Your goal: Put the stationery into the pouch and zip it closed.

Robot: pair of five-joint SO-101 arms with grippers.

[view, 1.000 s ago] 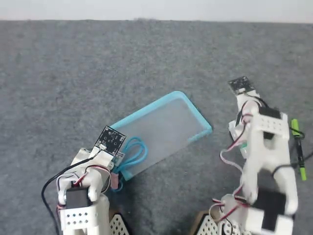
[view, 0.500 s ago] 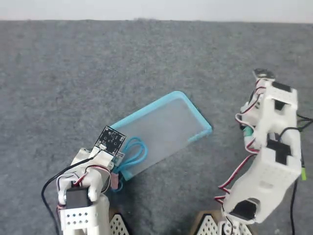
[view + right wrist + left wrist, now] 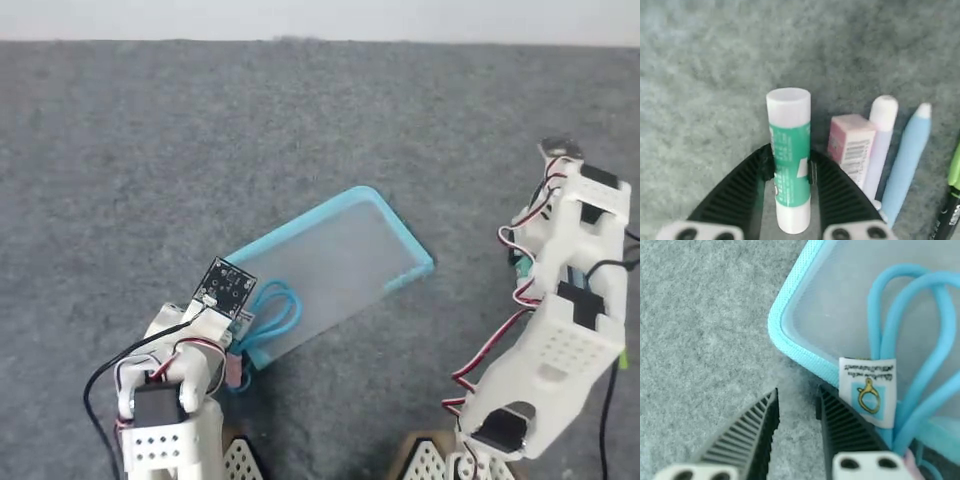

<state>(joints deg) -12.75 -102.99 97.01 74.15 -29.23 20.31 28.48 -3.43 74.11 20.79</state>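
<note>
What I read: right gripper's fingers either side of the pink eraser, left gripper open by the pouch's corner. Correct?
Not quite. The right wrist view shows the right gripper with fingers either side of the green-and-white glue stick, not the pink eraser, which lies beside it. The left gripper is open by the pouch corner, as you said.

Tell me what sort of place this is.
Probably a tabletop robot practice bench: a grey felt-like mat, a white left arm and right arm mounted side by side, and staged props such as a blue pouch and a glue stick.
</note>
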